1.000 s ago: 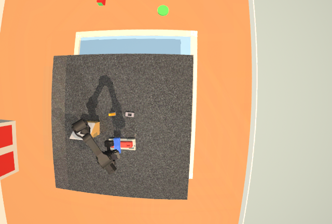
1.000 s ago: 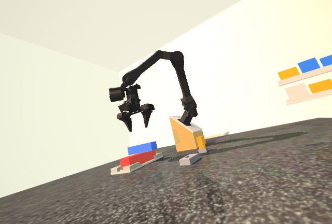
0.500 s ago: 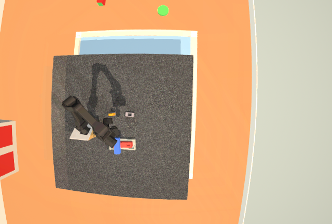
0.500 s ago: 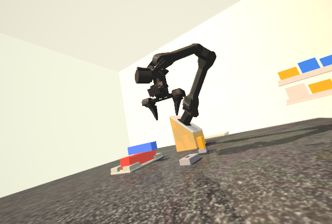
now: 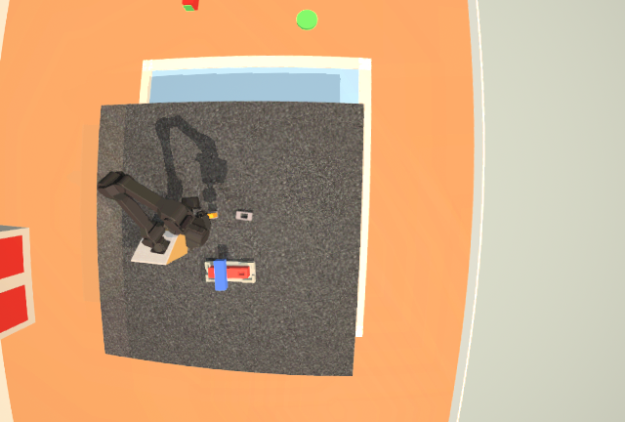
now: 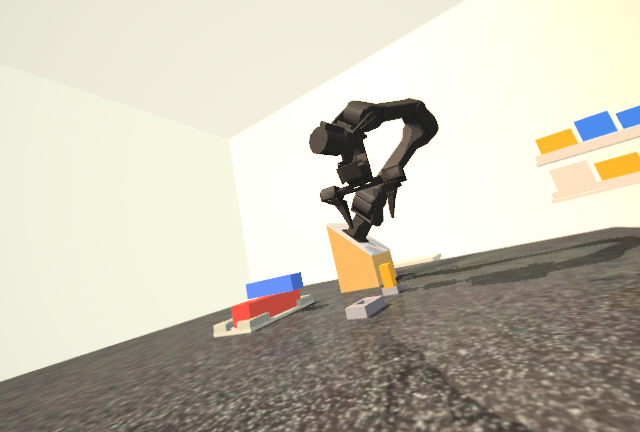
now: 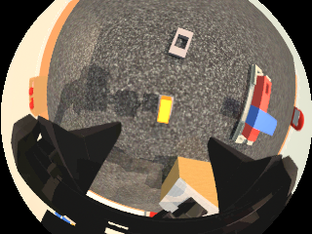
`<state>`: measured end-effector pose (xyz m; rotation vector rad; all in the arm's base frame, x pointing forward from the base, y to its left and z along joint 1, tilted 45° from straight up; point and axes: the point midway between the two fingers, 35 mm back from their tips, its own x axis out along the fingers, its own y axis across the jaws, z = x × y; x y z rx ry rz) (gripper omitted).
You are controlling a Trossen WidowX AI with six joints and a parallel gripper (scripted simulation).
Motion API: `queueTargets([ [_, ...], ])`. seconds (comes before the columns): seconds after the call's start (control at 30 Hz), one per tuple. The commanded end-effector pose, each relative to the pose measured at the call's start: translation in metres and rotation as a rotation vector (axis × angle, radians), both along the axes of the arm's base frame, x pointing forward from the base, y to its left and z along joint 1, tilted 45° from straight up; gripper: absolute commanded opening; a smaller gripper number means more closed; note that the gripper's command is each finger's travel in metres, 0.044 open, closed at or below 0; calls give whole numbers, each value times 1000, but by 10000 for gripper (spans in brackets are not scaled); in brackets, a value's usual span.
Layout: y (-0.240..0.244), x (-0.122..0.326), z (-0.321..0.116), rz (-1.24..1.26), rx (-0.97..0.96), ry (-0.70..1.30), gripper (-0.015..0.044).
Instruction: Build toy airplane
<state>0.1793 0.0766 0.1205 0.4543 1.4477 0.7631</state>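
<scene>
- Fuselage (image 5: 236,272) (image 6: 273,307) (image 7: 261,93): red, lengthwise in the pale cradle (image 5: 252,278) (image 6: 232,332) (image 7: 248,109), looks flat and level. Socket near its tail is unfilled, visible from above.
- Wing (image 5: 220,274) (image 6: 273,285) (image 7: 262,120): blue bar, crosswise on top of the fuselage, toward the end away from the tail socket. Ends overhang both sides. Tab hidden; cannot tell its exact depth.
- Tail fin (image 5: 212,215) (image 6: 387,275) (image 7: 165,110): yellow-orange, upright in a small grey stand (image 6: 391,290), well apart from the cradle. Not on the fuselage.
- Grey block (image 5: 238,215) (image 6: 356,312) (image 7: 174,50): flat on the dark tabletop (image 5: 303,180) (image 6: 310,380) (image 7: 132,58), near the fin, opening in its top.
- Gripper (image 5: 203,214) (image 6: 371,221) (image 7: 166,135): fingers spread wide, nothing between them. Above the table, pointing down, apart from the fin; in the wrist view the fin shows between the fingertips, a little beyond them.
- Arm (image 5: 145,195) (image 6: 413,117): black, bent at the elbow, rising from a wedge-shaped stand (image 5: 177,250) (image 6: 354,267) (image 7: 195,175) with orange sides and pale sloping top.
- Beyond the table: orange floor (image 5: 419,205), bearing a green disc (image 5: 307,20) and a red-and-green block (image 5: 189,1).
</scene>
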Motion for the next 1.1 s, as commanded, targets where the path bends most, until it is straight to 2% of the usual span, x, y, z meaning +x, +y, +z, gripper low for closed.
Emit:
queueTargets([
  [0.0, 13, -3, -10, -1, 1, 2, 440],
  [0.13, 41, -6, -36, 0, 7, 1, 440],
  [1.07, 69, -6, -65, 1, 5, 1, 440],
])
